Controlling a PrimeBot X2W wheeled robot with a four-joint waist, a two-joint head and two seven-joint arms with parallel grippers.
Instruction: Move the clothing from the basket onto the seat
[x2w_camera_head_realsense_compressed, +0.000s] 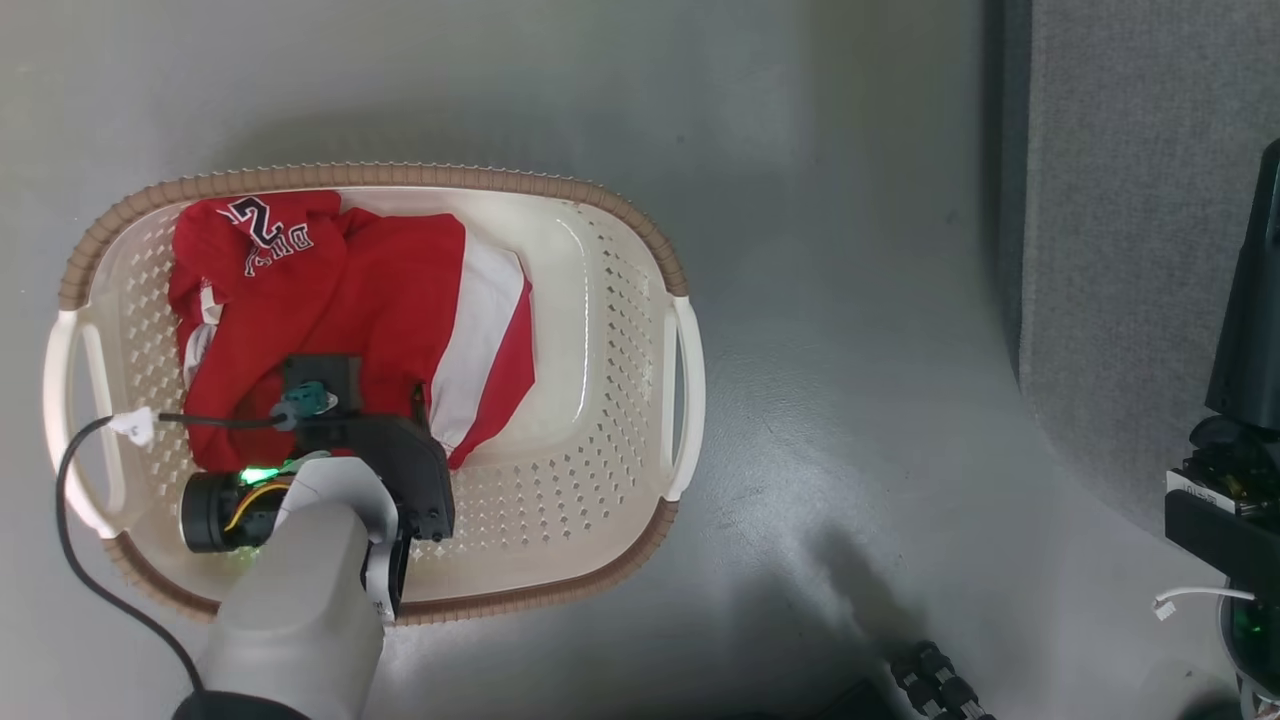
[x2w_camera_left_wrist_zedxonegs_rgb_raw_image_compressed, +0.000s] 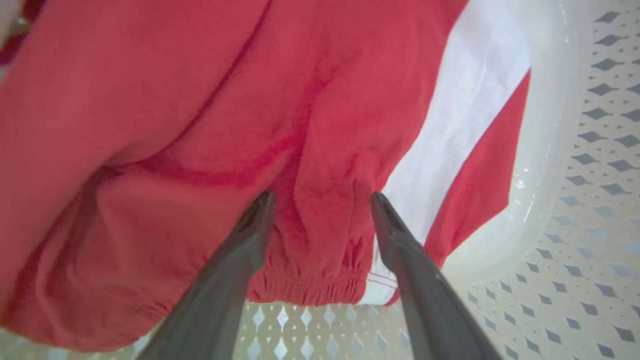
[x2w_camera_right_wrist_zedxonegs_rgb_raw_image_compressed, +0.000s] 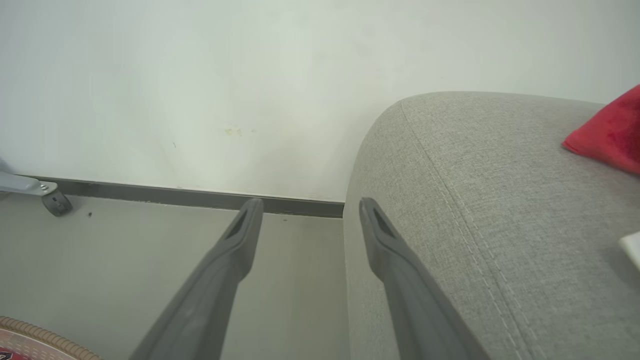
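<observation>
The clothing (x2w_camera_head_realsense_compressed: 340, 310), red with white stripes and white lettering, lies heaped in the left half of the cream basket (x2w_camera_head_realsense_compressed: 610, 300) with its brown rim. My left arm (x2w_camera_head_realsense_compressed: 300, 560) reaches down into the basket over the clothing's near edge. In the left wrist view my left gripper (x2w_camera_left_wrist_zedxonegs_rgb_raw_image_compressed: 322, 200) is open, its two fingers straddling a gathered fold of the red clothing (x2w_camera_left_wrist_zedxonegs_rgb_raw_image_compressed: 200, 125) near an elastic hem. My right gripper (x2w_camera_right_wrist_zedxonegs_rgb_raw_image_compressed: 310, 210) is open and empty, hanging beside the rounded corner of the grey seat (x2w_camera_right_wrist_zedxonegs_rgb_raw_image_compressed: 500, 200). A piece of red fabric (x2w_camera_right_wrist_zedxonegs_rgb_raw_image_compressed: 610, 135) lies on the seat.
The basket stands on a grey floor (x2w_camera_head_realsense_compressed: 850, 350), with the seat (x2w_camera_head_realsense_compressed: 1150, 200) at the right. A black cable (x2w_camera_head_realsense_compressed: 90, 560) loops from my left wrist over the basket's left handle. A white wall, dark baseboard and a caster wheel (x2w_camera_right_wrist_zedxonegs_rgb_raw_image_compressed: 55, 202) lie ahead of the right gripper.
</observation>
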